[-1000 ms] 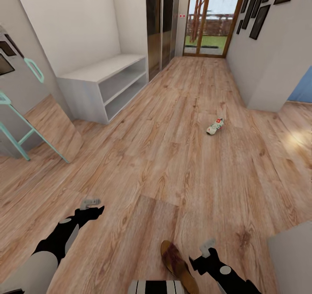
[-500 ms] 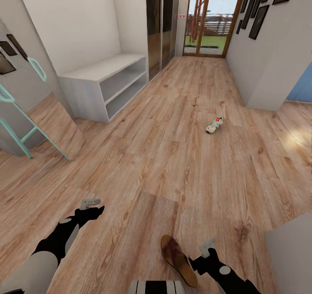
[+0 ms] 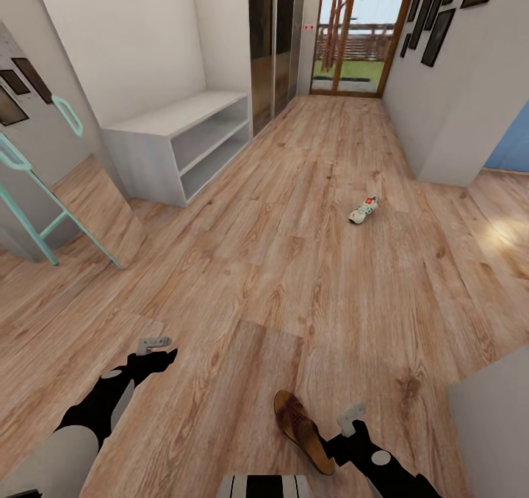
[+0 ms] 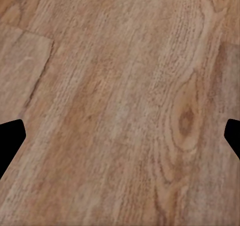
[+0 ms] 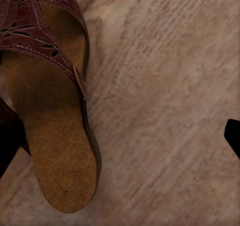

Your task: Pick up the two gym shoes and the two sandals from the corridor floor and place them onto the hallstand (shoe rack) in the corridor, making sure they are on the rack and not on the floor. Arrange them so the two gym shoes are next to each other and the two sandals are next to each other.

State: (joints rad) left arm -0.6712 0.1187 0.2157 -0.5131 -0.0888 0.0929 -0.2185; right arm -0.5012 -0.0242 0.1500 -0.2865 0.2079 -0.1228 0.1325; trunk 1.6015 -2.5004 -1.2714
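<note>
A brown sandal (image 3: pixel 303 430) is lying just beside the right gripper (image 3: pixel 350 414), whose fingers are standing apart, holding nothing.

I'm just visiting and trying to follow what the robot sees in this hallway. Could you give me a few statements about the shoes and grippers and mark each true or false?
1. A dark brown leather sandal with a tan footbed lies on the light wood-plank floor beside the right gripper. True.
2. The right gripper is clamped on that sandal. False: its fingers stand apart with nothing between them; the sandal lies off to one side.
3. A white sneaker with red patches sits on the low grey shelf bench. False: it lies on the floor, farther down the corridor.
4. The left gripper holds nothing. True: the left wrist view has bare floor between the fingers.
5. Both sneakers lie side by side. False: one sneaker is visible.
</note>
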